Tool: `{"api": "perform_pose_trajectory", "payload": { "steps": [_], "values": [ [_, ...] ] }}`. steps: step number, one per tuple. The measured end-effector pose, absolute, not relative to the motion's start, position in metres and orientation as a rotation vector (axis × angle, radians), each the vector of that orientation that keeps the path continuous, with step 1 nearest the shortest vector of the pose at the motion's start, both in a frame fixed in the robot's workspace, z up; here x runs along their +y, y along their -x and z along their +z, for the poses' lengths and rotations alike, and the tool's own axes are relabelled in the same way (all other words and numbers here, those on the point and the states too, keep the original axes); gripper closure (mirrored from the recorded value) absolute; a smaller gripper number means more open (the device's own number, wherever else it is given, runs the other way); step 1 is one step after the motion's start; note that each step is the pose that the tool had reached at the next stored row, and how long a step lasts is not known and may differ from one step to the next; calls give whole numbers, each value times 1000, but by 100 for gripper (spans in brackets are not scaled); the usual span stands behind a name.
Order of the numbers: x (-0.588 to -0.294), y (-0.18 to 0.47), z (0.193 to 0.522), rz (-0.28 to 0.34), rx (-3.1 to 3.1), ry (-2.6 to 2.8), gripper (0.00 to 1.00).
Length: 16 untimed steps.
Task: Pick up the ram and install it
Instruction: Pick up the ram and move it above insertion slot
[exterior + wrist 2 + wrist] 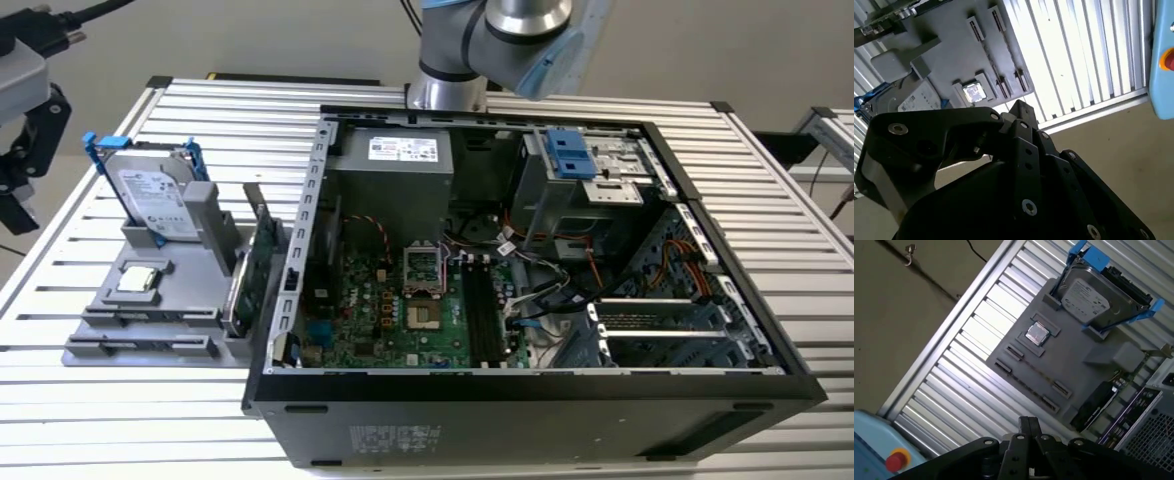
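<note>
The exterior view's top edge cuts off your arm (497, 40). In the first wrist view, the ram (1095, 402) is too dark for you to make out detail.

Arm (497, 40) high, black tool (1027, 426) angled downward

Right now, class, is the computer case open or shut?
Open. In the exterior view the computer case has no side panel on top, and its motherboard lies exposed.
</note>
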<state>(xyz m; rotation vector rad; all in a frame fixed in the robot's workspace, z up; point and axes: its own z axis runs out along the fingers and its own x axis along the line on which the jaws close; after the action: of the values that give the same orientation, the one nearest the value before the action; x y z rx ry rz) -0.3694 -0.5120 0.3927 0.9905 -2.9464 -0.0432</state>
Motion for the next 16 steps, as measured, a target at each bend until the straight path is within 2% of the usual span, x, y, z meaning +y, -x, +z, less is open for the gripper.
{"api": "perform_pose_trajectory", "payload": {
  "steps": [16],
  "values": [
    [-512,369,393,-30,-2874,-1175,100]
  ]
}}
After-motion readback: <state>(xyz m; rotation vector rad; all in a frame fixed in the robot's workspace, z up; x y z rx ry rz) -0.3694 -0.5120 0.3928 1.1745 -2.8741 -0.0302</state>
